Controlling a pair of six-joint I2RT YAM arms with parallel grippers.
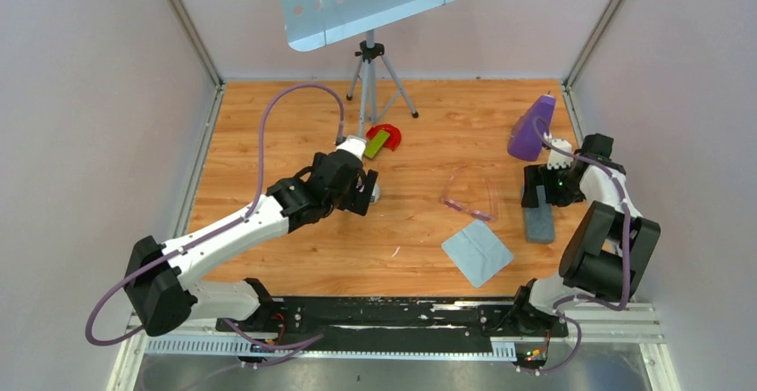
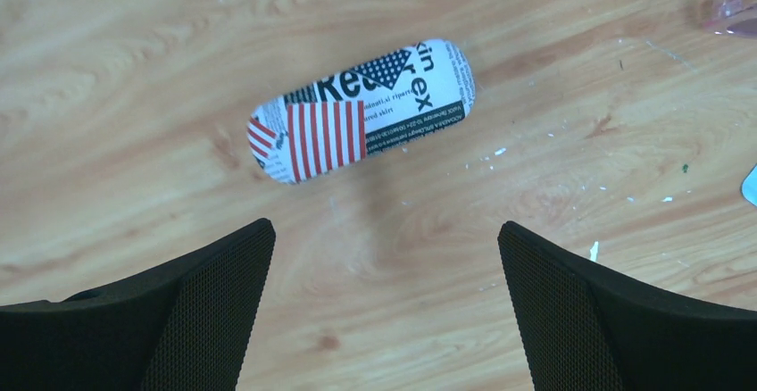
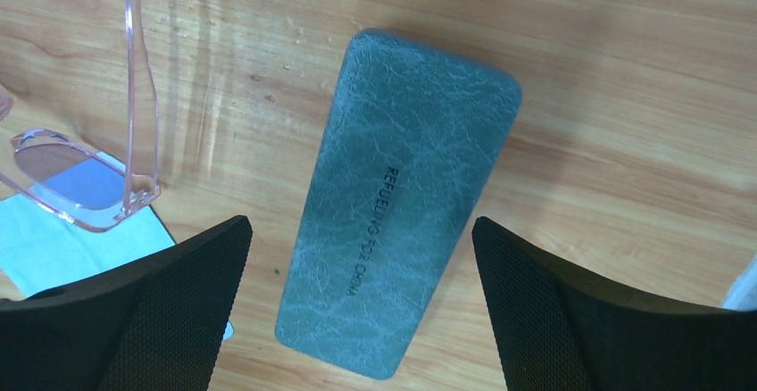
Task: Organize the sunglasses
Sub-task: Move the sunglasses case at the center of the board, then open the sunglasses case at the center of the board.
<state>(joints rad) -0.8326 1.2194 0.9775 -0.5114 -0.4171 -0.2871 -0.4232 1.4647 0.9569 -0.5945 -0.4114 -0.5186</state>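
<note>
The left gripper (image 2: 384, 230) is seen spread wide and empty, hovering over a closed oblong case (image 2: 361, 110) with newspaper-and-flag print that lies flat on the wooden table (image 1: 268, 123). The right gripper (image 3: 361, 221) is likewise wide apart with nothing held. The closed grey hard case (image 3: 397, 230) lies flat right under it, its long axis running roughly 1 to 7 o'clock in the right wrist view, and the jaws straddle its width. The sunglasses (image 1: 469, 196), a pale pink see-through frame, are found on the table between the 2 arms, at 9 o'clock of the grey hard case and near it; no contact can be made out. 1 temple is seen at 10 o'clock of the grey hard case in the right wrist view. A light blue cloth (image 1: 478, 253) lies at 6 o'clock of the sunglasses, and 1 lens overlaps it in that view, possibly only by line of sight. The step in hand is judged to be securing the grey hard case for opening; nothing is stored yet, so the task is judged early. The jaws should be squared to the short side and lowered near the middle, so the case is not spun or shoved toward 9 o'clock into the thin frame. The textured surface is judged low-slip. The frame looks flimsy and would be better taken by the bridge or a hinge than by a lens. The purple object (image 1: 533, 128) at 12 o'clock of the right gripper should be kept clear of.
</note>
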